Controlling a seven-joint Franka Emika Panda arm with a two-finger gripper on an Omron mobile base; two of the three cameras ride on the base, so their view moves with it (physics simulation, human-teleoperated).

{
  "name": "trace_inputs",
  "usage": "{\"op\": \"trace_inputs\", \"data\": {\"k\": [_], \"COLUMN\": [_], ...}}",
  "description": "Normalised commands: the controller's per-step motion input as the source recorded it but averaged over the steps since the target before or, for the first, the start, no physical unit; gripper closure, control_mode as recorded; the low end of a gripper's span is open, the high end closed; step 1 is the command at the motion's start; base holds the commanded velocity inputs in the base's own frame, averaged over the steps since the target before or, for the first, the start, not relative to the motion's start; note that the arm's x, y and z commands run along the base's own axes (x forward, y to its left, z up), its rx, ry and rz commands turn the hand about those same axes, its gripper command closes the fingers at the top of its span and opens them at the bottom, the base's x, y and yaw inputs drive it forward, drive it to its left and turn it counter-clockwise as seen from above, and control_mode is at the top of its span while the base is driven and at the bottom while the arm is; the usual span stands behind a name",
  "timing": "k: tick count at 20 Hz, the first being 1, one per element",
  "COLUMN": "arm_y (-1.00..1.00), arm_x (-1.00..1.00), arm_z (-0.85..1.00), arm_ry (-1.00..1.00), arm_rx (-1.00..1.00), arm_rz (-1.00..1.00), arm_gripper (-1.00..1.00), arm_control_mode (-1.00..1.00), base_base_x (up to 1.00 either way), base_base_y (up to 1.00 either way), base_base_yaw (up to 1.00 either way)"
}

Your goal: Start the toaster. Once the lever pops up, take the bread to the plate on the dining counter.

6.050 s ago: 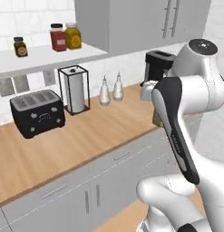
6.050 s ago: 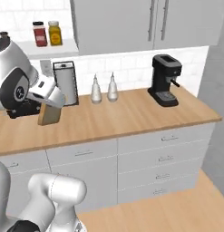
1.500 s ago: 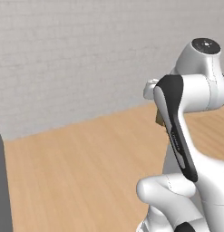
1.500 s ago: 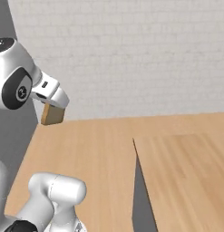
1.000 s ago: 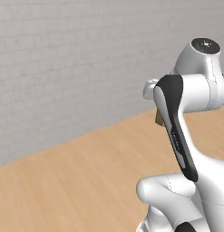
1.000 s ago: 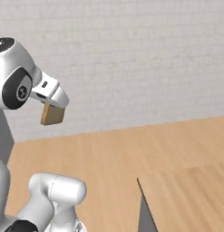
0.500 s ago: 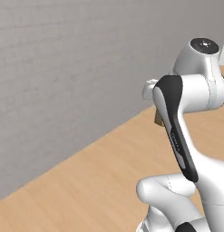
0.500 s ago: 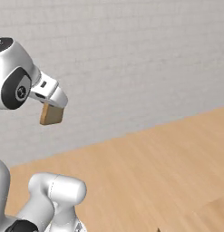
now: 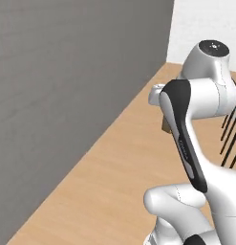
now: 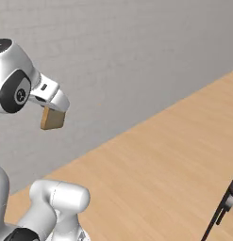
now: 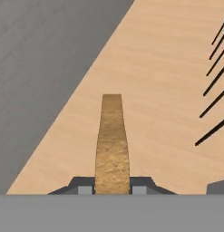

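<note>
Everything around the robot has slid by since a moment ago, so the base is turning, not the things. Now a grey wall and wood floor are ahead. Close by, the gripper is clamped on the bread, edge-on and pointing to 12 o'clock in the hand view. The bread is on its way, I think, but not there yet. Far off at 3 o'clock, thin black legs are cut off; I cannot tell what they are.
</note>
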Motion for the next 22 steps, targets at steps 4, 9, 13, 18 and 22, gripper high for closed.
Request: {"op": "trace_inputs", "data": {"k": [4, 9, 13, 18, 22], "arm_y": [0.0, 0.0, 0.0, 0.0, 0.0], "arm_x": [0.0, 0.0, 0.0, 0.0, 0.0], "arm_z": [0.0, 0.0, 0.0, 0.0, 0.0], "arm_ry": [0.0, 0.0, 0.0, 0.0, 0.0], "arm_rx": [0.0, 0.0, 0.0, 0.0, 0.0], "arm_rz": [0.0, 0.0, 0.0, 0.0, 0.0], "arm_gripper": [1.0, 1.0, 1.0, 1.0, 1.0], "arm_control_mode": [1.0, 1.0, 1.0, 1.0, 1.0], "base_base_x": [0.73, 0.8, 0.84, 0.76, 0.65], "base_base_y": [0.23, 0.2, 0.21, 0.26, 0.26], "base_base_yaw": [-0.58, -0.55, -0.53, -0.53, -0.61]}}
